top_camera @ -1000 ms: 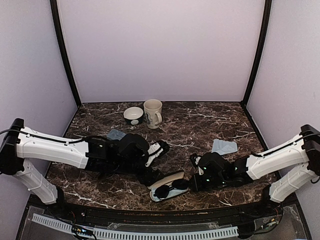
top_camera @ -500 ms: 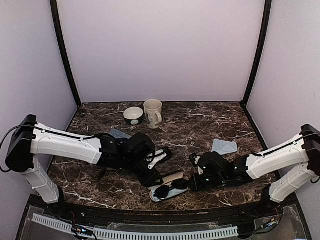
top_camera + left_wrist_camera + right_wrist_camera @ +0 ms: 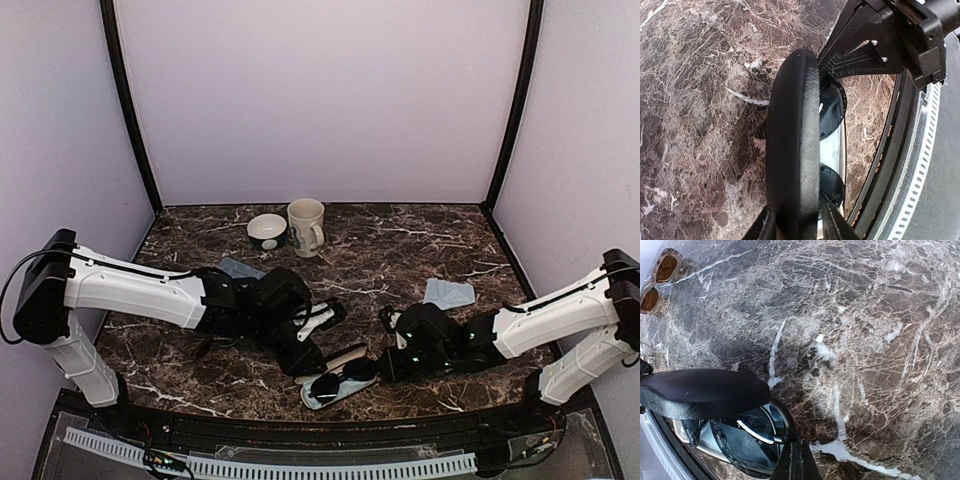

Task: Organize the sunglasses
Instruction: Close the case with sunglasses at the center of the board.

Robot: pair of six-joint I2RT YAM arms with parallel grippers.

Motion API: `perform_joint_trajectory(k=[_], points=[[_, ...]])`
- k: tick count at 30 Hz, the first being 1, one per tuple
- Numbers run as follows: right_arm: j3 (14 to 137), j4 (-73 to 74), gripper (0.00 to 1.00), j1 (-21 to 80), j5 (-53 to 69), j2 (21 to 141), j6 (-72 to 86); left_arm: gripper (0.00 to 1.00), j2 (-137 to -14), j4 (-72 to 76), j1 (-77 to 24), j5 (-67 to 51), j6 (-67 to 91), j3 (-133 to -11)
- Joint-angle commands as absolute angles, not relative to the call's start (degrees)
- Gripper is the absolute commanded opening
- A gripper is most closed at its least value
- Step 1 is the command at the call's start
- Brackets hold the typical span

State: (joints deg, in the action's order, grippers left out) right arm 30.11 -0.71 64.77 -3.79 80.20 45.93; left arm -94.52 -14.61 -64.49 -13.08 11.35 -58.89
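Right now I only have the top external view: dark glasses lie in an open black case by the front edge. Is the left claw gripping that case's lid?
Observer: Yes. In the left wrist view the black oblong case's raised lid sits pinched between the fingers of the left claw.
Operator: And the second pair?
Observer: The right wrist view shows brownish amber-lensed sunglasses lying apart from the case on the marble table.

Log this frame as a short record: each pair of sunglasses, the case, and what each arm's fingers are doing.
black sunglasses: lying inside the open case
lid: raised on edge
left fingers: closed on the lid, one each side
right fingers: at the case's right end, grip unclear
brown sunglasses: loose on the table, apart from the case
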Motion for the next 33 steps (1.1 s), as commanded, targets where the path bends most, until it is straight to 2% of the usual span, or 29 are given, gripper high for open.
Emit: perform_joint_trajectory(k=[1, 10, 33], points=[[30.43, -0.27, 0.01, 65.57, -4.69, 78.05, 45.79, 0.33, -94.61, -15.01, -64.34, -13.43, 11.39, -59.67], [31.5, -0.7, 0.05, 66.47, -4.31, 78.95, 44.75, 0.33, -94.66, -15.64, -64.42, -11.17, 12.28, -60.31], [32.66, 2.22, 0.07, 68.29, -7.31, 78.33, 45.27, 0.32, -95.33, -15.92, -65.54, -9.83, 11.93, -61.0]])
